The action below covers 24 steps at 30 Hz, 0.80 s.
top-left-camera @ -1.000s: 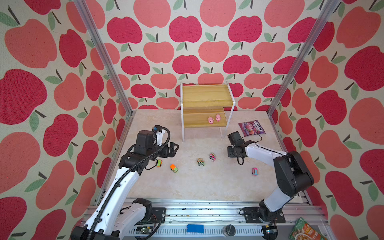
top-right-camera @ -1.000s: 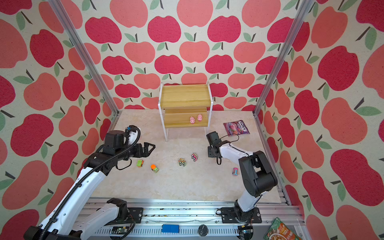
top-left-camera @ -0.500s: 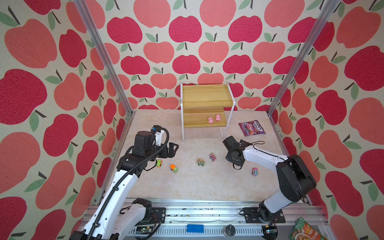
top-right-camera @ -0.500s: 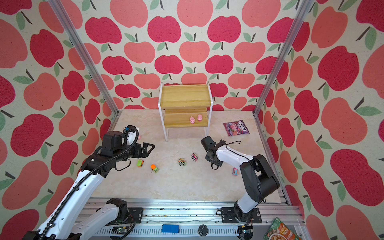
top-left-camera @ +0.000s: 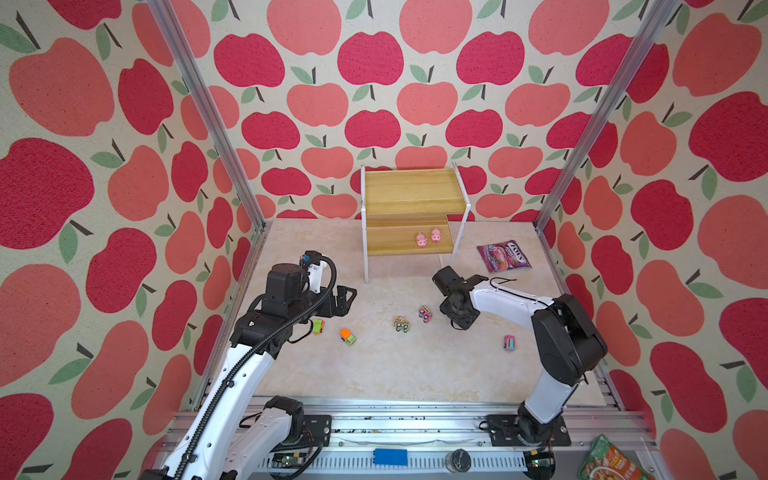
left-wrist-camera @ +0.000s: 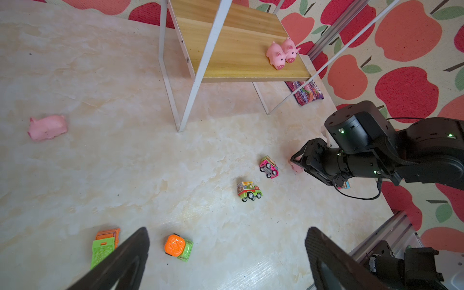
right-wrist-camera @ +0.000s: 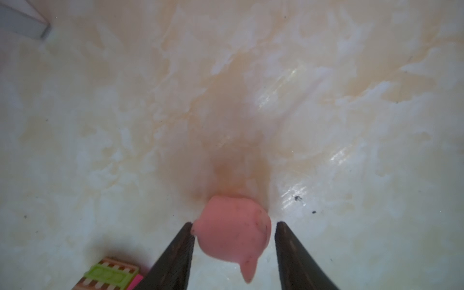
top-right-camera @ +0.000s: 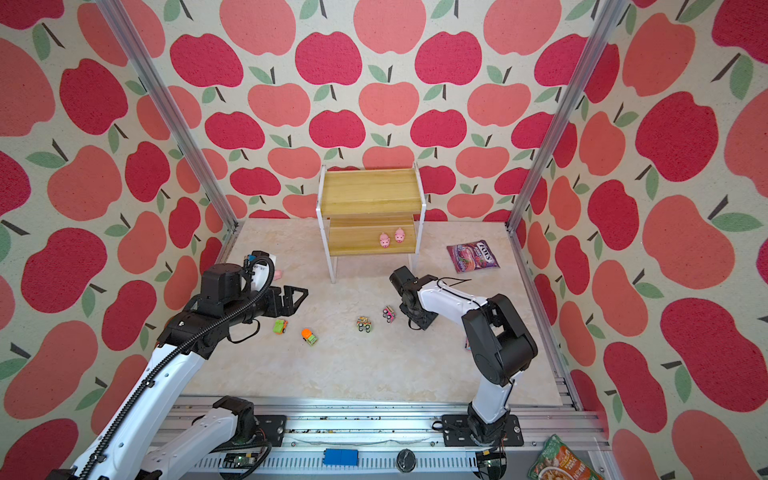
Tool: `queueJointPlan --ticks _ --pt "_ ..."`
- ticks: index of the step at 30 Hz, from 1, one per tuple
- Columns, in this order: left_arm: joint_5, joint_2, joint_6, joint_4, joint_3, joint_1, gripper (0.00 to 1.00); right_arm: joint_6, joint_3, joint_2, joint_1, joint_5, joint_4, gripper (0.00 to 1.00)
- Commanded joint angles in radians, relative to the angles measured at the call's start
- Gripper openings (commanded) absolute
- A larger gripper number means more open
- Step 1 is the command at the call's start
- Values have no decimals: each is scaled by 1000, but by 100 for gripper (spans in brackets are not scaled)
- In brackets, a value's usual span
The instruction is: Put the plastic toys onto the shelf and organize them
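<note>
The shelf (top-left-camera: 409, 195) stands at the back, with two pink pigs (top-left-camera: 428, 239) side by side on its lower board. My right gripper (right-wrist-camera: 233, 226) points down at the floor beside the pink car (top-left-camera: 425, 313), open. A third pig (right-wrist-camera: 233, 228) sits between its fingers, touching one and clear of the other. In the left wrist view this pig (left-wrist-camera: 297, 167) peeks out below the right gripper (left-wrist-camera: 297, 163). My left gripper (top-left-camera: 345, 295) hovers wide open and empty above the green car (top-left-camera: 318, 326) and the orange car (top-left-camera: 348, 336). A striped car (top-left-camera: 401, 324) stands mid-floor.
A fourth pig (left-wrist-camera: 47, 127) lies on its side on the floor left of the shelf. Another small car (top-left-camera: 509, 343) sits under the right forearm. A purple candy bag (top-left-camera: 503, 257) lies at the back right. Apple-print walls and metal posts close the floor in.
The right arm has swung left and forward, down to the floor by the pink car, and its jaws have widened off the pig. The left arm has barely moved.
</note>
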Motion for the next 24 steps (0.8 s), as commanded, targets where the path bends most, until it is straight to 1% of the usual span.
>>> queueJointPlan --ticks 1,3,6,9,11,13,16,21,24 --pt "12 -3 5 6 -11 -3 99 -126 -32 -56 13 -29 81 65" --pt "12 -1 5 6 -10 -4 99 -232 -102 -116 20 -61 187 70" --pt "9 2 6 7 -11 -5 99 -378 -171 -222 30 -31 219 77" --pt "8 9 9 5 -13 -8 99 -533 -257 -331 33 -5 268 80" --pt "12 20 11 7 -13 -8 99 -649 -332 -388 32 -23 363 81" --pt "15 30 12 7 -13 -9 99 -725 -367 -417 28 -37 402 79" --pt "15 37 12 12 -18 -11 100 -804 -355 -404 24 -28 356 75" --pt "8 57 14 10 -17 -11 100 -861 -317 -337 19 2 310 64" --pt "9 61 14 9 -18 -13 100 -868 -303 -302 1 0 299 62"
